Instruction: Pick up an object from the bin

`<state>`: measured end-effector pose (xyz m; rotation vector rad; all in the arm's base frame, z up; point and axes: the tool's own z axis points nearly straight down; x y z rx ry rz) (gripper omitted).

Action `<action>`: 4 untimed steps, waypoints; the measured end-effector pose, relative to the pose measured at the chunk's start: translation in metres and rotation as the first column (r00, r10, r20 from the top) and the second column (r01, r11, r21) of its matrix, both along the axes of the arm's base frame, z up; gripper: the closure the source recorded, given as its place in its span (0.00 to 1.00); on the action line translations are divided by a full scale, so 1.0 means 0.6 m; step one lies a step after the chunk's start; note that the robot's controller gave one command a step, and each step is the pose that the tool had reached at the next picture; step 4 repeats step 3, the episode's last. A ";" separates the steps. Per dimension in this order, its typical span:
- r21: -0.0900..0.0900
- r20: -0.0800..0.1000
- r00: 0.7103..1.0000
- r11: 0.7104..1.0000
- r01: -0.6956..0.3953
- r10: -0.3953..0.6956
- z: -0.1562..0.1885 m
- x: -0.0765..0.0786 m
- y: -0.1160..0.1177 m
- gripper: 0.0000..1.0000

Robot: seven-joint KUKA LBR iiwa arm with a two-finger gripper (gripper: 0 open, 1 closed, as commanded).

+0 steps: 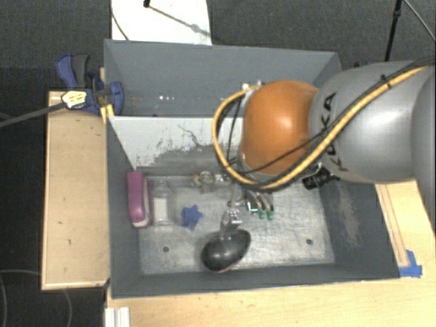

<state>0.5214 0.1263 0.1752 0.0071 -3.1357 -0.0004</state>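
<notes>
The grey arm [381,135] with its orange cover [279,125] hangs over the bin [225,73]. Its claw [234,220], open or closed I cannot tell, sits just above a black oval lump [221,252] by the front wall. To the left lie a purple block [137,197] and a small blue scrap [191,216].

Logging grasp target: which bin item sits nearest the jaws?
The black oval lump at front centre; blue piece and purple block lie farther left.

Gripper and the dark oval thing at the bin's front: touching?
Cannot tell. In the camera view the gripper overlaps the upper edge of the dark oval thing; neither contact nor gap shows plainly.
</notes>
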 end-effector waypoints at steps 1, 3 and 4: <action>0.002 0.010 0.994 0.994 -0.111 0.111 -0.178 0.013 0.043 0.00; 0.001 0.017 0.988 0.989 -0.151 0.151 0.095 0.029 0.031 1.00; 0.001 0.017 0.988 0.989 -0.151 0.151 0.095 0.029 0.031 1.00</action>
